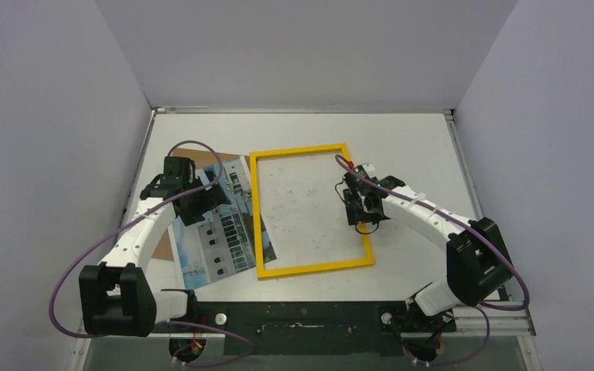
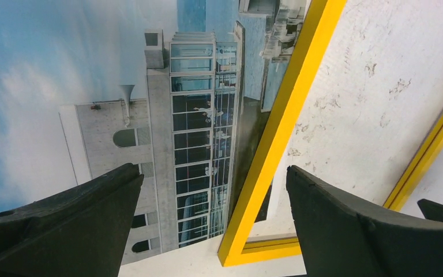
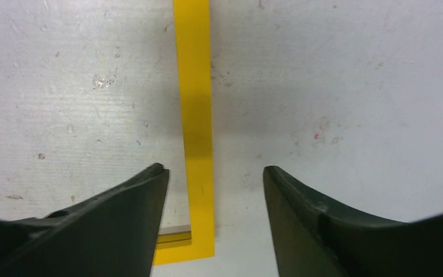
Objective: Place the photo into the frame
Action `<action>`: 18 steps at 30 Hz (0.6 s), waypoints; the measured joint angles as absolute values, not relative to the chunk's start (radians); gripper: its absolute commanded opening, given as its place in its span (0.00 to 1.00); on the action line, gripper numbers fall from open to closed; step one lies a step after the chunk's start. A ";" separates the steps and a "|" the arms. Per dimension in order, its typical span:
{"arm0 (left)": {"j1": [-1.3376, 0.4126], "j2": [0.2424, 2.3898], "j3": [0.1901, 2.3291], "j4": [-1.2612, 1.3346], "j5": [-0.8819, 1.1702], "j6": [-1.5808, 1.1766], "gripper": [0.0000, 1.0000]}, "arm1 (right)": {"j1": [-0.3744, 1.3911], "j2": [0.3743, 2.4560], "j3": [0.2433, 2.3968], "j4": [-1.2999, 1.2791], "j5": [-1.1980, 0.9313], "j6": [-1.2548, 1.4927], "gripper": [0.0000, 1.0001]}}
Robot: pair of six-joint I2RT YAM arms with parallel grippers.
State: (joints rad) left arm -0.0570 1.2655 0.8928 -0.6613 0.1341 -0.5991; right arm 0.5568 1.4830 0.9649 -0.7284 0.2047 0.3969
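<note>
The yellow frame (image 1: 317,267) lies flat mid-table with bare table showing inside it. The photo (image 1: 220,232), building side up, lies to its left, its right edge tucked under the frame's left bar. My left gripper (image 1: 213,191) is open and empty above the photo, near that bar. In the left wrist view the photo (image 2: 92,86) fills the left and the yellow bar (image 2: 277,133) runs diagonally between my fingers (image 2: 213,190). My right gripper (image 1: 353,207) is open and empty, its jaws either side of the frame's right bar (image 3: 195,86) near a corner (image 3: 214,173).
A brown backing board (image 1: 163,249) lies under the photo, showing at its left and top edges. Grey walls close in the white table (image 1: 402,147) on the left, right and back. The arm bases sit on a black rail (image 1: 302,318) at the near edge.
</note>
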 measured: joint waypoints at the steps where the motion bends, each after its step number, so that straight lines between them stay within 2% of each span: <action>1: -0.057 1.261 0.893 -0.662 0.130 -0.599 0.97 | 0.557 1.483 0.985 -0.746 0.218 0.401 0.69; 9: -0.057 1.202 0.893 -0.677 0.075 -0.599 0.97 | 0.593 1.483 1.198 -0.827 0.257 0.444 0.71; 13: -0.057 1.172 0.893 -0.696 0.052 -0.599 0.97 | 0.722 1.523 1.331 -0.847 0.287 0.487 0.68; 18: -0.057 1.127 0.893 -0.728 0.030 -0.599 0.97 | 0.900 1.682 1.491 -0.840 0.315 0.558 0.65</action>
